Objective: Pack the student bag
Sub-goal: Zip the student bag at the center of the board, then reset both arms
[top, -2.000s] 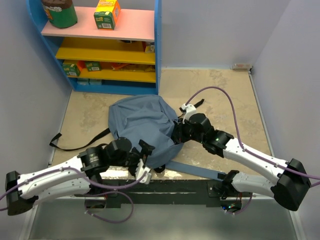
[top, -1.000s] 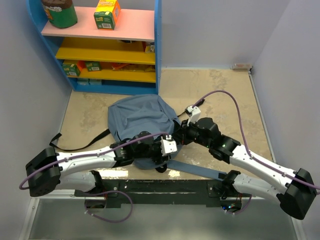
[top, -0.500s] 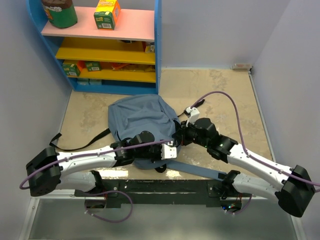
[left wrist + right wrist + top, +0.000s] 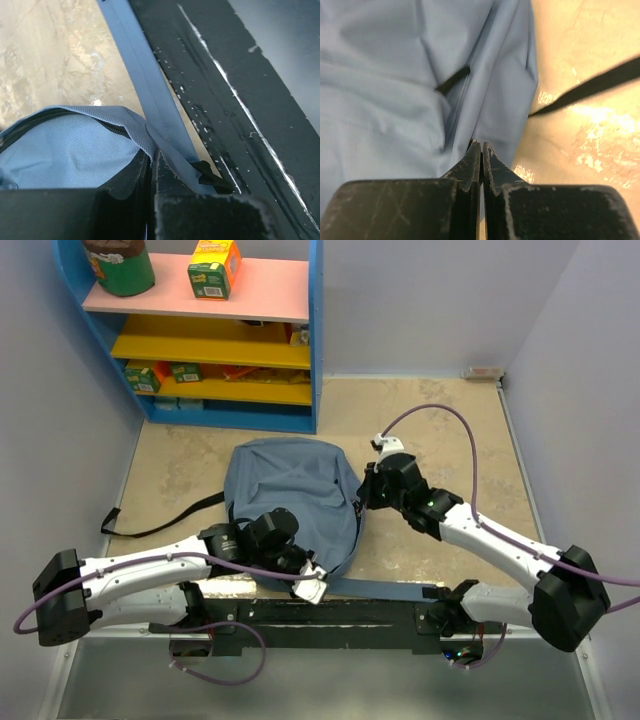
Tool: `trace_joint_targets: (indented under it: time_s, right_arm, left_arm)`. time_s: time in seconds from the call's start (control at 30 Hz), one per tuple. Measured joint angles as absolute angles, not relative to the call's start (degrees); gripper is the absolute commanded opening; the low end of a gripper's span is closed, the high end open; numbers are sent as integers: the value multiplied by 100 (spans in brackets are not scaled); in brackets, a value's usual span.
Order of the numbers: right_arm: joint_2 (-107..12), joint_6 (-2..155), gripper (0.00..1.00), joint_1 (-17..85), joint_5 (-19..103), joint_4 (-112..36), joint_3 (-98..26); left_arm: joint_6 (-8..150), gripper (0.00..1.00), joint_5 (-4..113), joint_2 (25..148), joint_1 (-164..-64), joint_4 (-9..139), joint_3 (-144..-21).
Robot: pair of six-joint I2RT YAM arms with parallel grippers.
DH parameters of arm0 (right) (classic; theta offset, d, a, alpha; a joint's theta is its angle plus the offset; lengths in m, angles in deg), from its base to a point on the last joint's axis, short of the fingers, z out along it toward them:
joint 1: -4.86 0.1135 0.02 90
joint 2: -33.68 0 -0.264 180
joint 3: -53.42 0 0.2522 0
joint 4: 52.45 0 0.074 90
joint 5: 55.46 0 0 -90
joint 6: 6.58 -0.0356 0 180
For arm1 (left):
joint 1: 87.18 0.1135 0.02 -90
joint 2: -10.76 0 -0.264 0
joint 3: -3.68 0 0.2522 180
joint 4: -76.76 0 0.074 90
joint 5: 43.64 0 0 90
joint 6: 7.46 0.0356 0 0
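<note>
The student bag [image 4: 285, 490] is a slate-blue fabric backpack lying flat on the beige tabletop. Its long blue shoulder strap [image 4: 390, 587] runs along the near edge, and a thin black strap [image 4: 160, 520] trails left. My left gripper [image 4: 315, 575] is at the bag's near edge. In the left wrist view it [image 4: 151, 152] is shut on a fold of the bag [image 4: 65, 155] beside the zipper, next to the strap [image 4: 145, 80]. My right gripper [image 4: 365, 490] is at the bag's right edge. In the right wrist view it [image 4: 481, 145] is shut on the bag's fabric [image 4: 385, 75].
A blue shelf unit [image 4: 315, 340] stands at the back left, holding cartons [image 4: 213, 268] and a dark can [image 4: 120, 265]. A black rail [image 4: 330, 615] borders the near table edge, close to my left gripper [image 4: 240, 90]. Grey walls enclose the left and right sides.
The left gripper closed on the bag's near edge and drew back toward the rail. The right gripper moved away from me with the bag's right edge. The bag now lies flatter.
</note>
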State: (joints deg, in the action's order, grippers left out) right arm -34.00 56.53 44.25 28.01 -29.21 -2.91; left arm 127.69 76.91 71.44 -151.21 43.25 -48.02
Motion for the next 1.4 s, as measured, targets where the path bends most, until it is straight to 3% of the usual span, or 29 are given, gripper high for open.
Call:
trace_joint_targets:
  time_s: [0.2,0.23,0.27,0.3,0.33,0.57,0.7,0.8,0.83,0.9,0.97,1.17,1.4]
  right_arm:
    - [-4047,5830,0,4356,2773,-2994,-660]
    - [-4176,5854,0,4342,2773,-3005,-717]
    - [-4298,5876,0,4334,2779,-3007,-785]
    - [-4407,5900,0,4329,2782,-3007,-857]
    - [-4488,5915,0,4329,2782,-3005,-920]
    - [-4536,5950,0,4115,2539,-3050,-1213]
    - [-4552,5924,0,3715,2511,-2991,-1325]
    - [-4729,5924,8,3313,2578,-2961,-1465]
    - [-4884,5933,23,3195,2600,-2959,-1598]
    - [-5275,5974,38,2992,2613,-2954,-2000]
    - [-5688,6022,98,2828,2653,-2935,-2514]
    - [-5821,5974,99,2784,2917,-3149,-2894]
    - [-4497,5856,99,2961,3243,-3061,-1959]
  left_arm:
    - [13182,0,7793,7046,-15221,4059,-4802]
    - [13186,6,7791,7044,-15221,4056,-4802]
    - [13173,26,7783,7044,-15223,4067,-4802]
    - [13134,73,7761,7044,-15225,4096,-4802]
    - [13046,99,7699,7044,-15228,4148,-4802]
    - [12340,100,6956,7400,-15276,4481,-5580]
    - [11835,100,6893,8303,-14613,4076,-7444]
    - [11276,100,7053,9343,-13604,3628,-9271]
    - [11136,100,7079,9612,-13302,3549,-9685]
    - [10913,100,7020,9857,-12756,3399,-9960]
    - [10845,100,6941,9909,-12380,2959,-9960]
    - [10611,100,6884,9927,-11866,2030,-9962]
    - [10404,100,7173,9531,-10651,2033,-9394]
